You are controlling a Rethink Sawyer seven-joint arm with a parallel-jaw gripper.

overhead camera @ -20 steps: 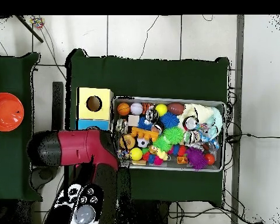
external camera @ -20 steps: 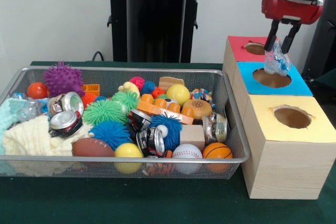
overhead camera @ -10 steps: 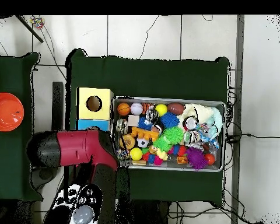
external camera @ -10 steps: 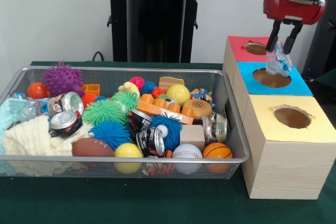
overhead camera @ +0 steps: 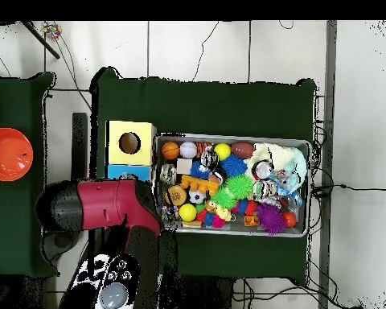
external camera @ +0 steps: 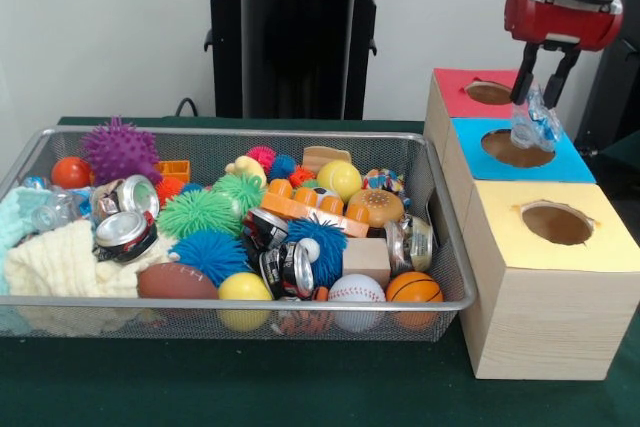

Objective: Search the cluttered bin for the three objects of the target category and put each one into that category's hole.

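The silver wire-mesh bin [external camera: 452, 299] holds balls, spiky toys, crushed cans, cloths and blocks; it also shows in the overhead view [overhead camera: 310, 187]. Right of it stand three wooden boxes with holes: red top [external camera: 462, 91], blue top [external camera: 570, 161], yellow top [external camera: 606, 239]. My gripper [external camera: 540, 87] hangs above the blue box's hole [external camera: 518, 149], shut on a crumpled clear plastic bottle with blue [external camera: 534, 124] that dangles just over the hole. In the overhead view my red arm [overhead camera: 108, 205] hides the gripper and most of the blue box.
The black robot pedestal [external camera: 296, 32] stands behind the bin. An orange bowl [overhead camera: 7, 154] sits on a separate green table at the left of the overhead view. The yellow box [overhead camera: 130, 142] lies beside the bin's corner.
My gripper with the bottle has shifted slightly right, staying over the blue box's hole. The bin's contents have not moved.
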